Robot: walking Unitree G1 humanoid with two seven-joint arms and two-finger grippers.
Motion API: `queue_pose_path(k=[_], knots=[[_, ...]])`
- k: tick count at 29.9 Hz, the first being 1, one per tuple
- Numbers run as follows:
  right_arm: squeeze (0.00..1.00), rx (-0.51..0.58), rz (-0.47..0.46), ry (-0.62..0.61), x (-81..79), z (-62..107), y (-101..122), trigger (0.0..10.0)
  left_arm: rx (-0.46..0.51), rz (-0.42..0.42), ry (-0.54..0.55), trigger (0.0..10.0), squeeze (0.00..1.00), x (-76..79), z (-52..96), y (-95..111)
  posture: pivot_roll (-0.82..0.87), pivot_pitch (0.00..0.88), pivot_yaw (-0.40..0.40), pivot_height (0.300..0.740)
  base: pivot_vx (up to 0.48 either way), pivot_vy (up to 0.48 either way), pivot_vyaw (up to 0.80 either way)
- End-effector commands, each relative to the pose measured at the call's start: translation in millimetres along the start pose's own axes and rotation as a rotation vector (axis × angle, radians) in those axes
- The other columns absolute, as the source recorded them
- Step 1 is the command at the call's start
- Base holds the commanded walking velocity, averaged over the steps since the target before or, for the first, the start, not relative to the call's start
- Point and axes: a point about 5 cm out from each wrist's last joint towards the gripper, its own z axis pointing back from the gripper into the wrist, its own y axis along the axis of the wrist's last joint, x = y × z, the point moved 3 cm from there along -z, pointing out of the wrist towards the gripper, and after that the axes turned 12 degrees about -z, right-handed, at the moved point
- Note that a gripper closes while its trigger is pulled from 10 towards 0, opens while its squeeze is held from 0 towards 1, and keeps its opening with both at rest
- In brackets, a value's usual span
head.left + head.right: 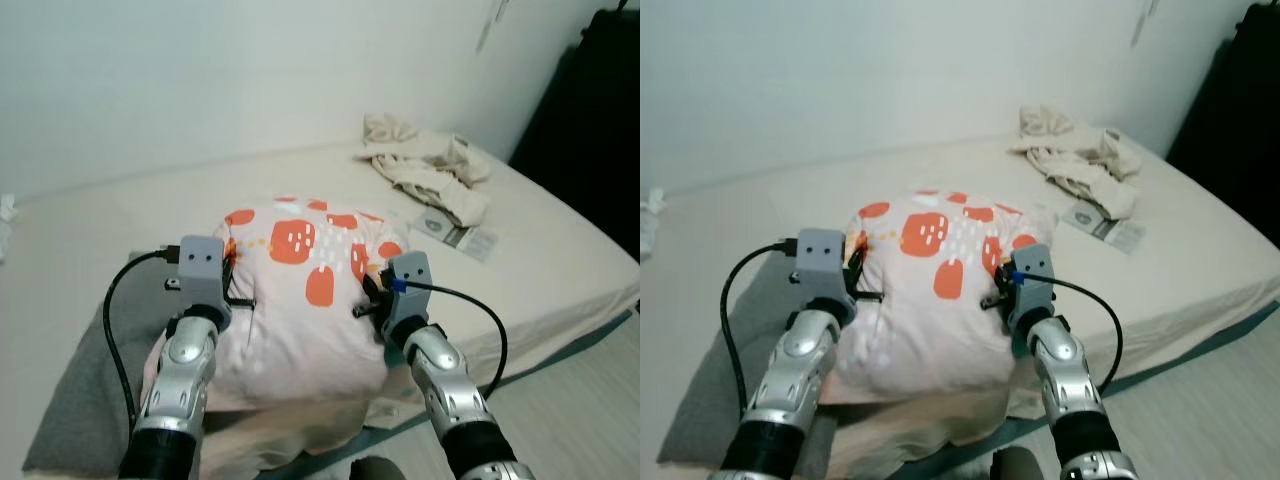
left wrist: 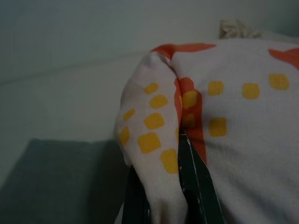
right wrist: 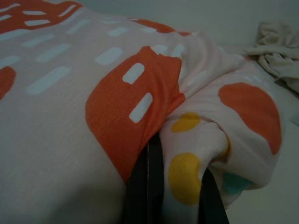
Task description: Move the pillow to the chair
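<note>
Above a cream-sheeted bed [image 1: 560, 260] against a white wall [image 1: 250, 70], with crumpled beige cloth [image 1: 430, 170] behind, the pink orange-patterned pillow [image 1: 300, 300] is pinched by left gripper [image 2: 161, 205] and right gripper [image 3: 175, 196] fingers.

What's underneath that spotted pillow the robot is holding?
The pillow is held above a cream bed, with a grey blanket by its left edge. Whatever lies directly beneath it is covered.
</note>
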Motion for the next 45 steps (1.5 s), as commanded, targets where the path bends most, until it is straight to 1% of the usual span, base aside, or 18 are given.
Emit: queue_pose_path(k=[1,9,15,19,20,23,25,27,32,35,39,45], knots=[[0.0,0.032,0.022,0.084,-19.9,-7.6,7,10.0,0.058,0.007,0.006,10.0,0.0,0.8,-2.0,11,-0.03,0.041,-0.064,0.707,0.0,0.0,0.0],[0.0,0.03,0.026,0.088,-18.7,-7.7,9,10.0,0.067,0.011,0.003,10.0,0.0,4.6,0.0,13,-0.03,0.049,-0.067,0.74,0.0,0.0,0.0],[0.0,0.027,0.028,0.089,-17.7,-6.8,8,10.0,0.05,0.02,0.009,10.0,0.0,6.2,5.1,8,-0.03,0.049,-0.073,0.74,0.0,0.0,0.0],[0.0,0.021,0.029,0.095,-18.5,-6.9,7,10.0,0.047,0.017,0.023,10.0,0.0,2.9,6.0,6,-0.03,0.048,-0.079,0.74,0.0,0.0,0.0],[0.0,0.018,0.028,0.098,-19.3,-7.4,6,10.0,0.042,0.01,0.034,10.0,0.0,-0.6,6.6,4,-0.03,0.047,-0.08,0.74,0.0,0.0,0.0],[0.0,0.013,0.029,0.101,-20.2,-8.1,6,10.0,0.035,0.006,0.04,10.0,0.0,-3.6,7.2,2,-0.03,0.046,-0.081,0.74,0.0,0.0,0.0],[0.0,-0.019,0.021,0.103,-20.7,-9.2,0,10.0,0.022,0.005,0.051,10.0,0.0,-7.2,7.9,-2,-0.04,0.043,-0.084,0.74,0.0,0.0,0.0],[0.0,-0.093,0.069,0.097,-19.3,-9.1,-14,10.0,-0.014,-0.015,0.074,10.0,0.0,-13.7,9.3,-13,-0.04,0.041,-0.091,0.74,0.0,0.0,0.0],[0.0,-0.109,0.063,0.097,-17.7,-6.3,-20,10.0,-0.026,-0.027,0.094,10.0,0.0,-18.2,12.1,-16,-0.03,0.039,-0.106,0.74,0.0,0.0,0.0],[0.0,-0.112,0.071,0.095,-17.4,-4.6,-23,10.0,-0.029,-0.016,0.106,10.0,0.0,-19.8,15.5,-17,-0.02,0.038,-0.111,0.74,0.0,0.0,0.0],[0.0,-0.105,0.06,0.097,-19.9,-3.5,-26,10.0,-0.033,-0.015,0.097,10.0,0.0,-18.5,18.2,-20,-0.02,0.036,-0.111,0.74,0.0,0.0,0.0],[0.0,-0.107,0.057,0.105,-22.1,-4.3,-29,10.0,-0.028,-0.017,0.086,10.0,0.0,-15.4,15.6,-18,-0.02,0.038,-0.105,0.74,0.0,0.0,0.0]])
